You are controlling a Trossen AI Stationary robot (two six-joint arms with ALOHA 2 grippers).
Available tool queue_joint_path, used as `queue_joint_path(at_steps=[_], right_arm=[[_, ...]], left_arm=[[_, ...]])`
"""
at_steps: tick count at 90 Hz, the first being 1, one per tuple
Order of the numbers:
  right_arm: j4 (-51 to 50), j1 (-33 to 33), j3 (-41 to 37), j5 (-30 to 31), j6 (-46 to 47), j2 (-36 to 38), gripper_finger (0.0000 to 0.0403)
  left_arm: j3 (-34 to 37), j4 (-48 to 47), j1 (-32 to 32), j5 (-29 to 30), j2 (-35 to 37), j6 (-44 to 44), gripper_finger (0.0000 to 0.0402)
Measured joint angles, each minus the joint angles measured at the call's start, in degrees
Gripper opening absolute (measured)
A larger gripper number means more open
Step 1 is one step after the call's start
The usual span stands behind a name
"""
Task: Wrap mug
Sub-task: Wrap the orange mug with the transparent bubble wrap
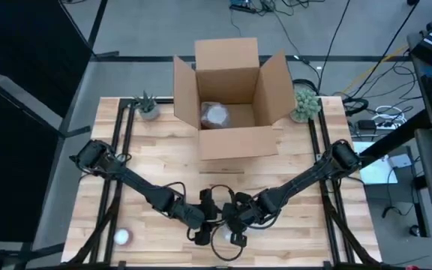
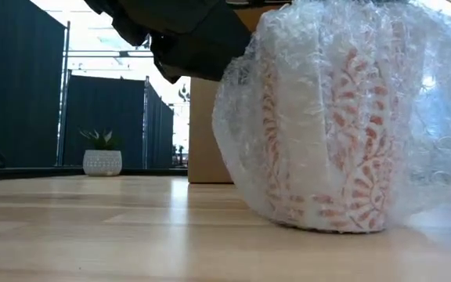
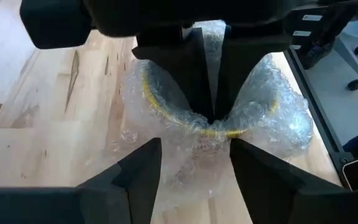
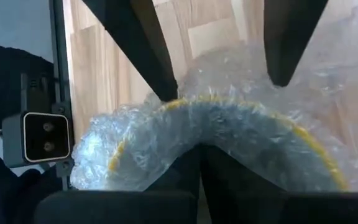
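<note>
Fingers: right gripper (image 3: 210,93) pressed together, pinching bubble wrap (image 2: 437,102) at the mug (image 2: 319,133) rim; left gripper (image 3: 194,162) spread, poised beside the bundle. Mug: near table (image 1: 163,161) edge, red leaf pattern, yellow rim, blurred under crinkled clear film; top cut off in low view. Beyond: open cardboard box (image 1: 231,97) holding another wrapped item, indistinct. Two potted plants (image 1: 147,106) flank it.
</note>
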State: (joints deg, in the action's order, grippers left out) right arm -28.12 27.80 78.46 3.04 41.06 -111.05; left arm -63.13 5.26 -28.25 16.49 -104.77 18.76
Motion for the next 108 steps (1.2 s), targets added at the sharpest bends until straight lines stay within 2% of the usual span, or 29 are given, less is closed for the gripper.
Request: queue_joint_path(at_steps=[52, 72, 93, 108], right_arm=[[-3.58, 0.06, -0.26, -0.10, 0.32, 12.27, 0.0000], [-3.26, 1.71, -0.17, -0.18, 0.84, 13.95, 0.0000], [-14.03, 2.39, -0.17, 1.85, 2.91, 14.33, 0.0000], [-15.62, 2.42, 0.18, -1.51, 3.32, 14.41, 0.0000]], left_arm=[[0.00, -0.18, 0.00, -0.21, 0.00, 0.00, 0.0183], [0.00, -0.18, 0.00, -0.43, 0.00, 0.05, 0.0183], [0.00, -0.22, 0.00, -0.41, 0.00, 0.15, 0.0183], [0.00, -0.22, 0.04, -0.39, 0.00, -0.04, 0.0183]])
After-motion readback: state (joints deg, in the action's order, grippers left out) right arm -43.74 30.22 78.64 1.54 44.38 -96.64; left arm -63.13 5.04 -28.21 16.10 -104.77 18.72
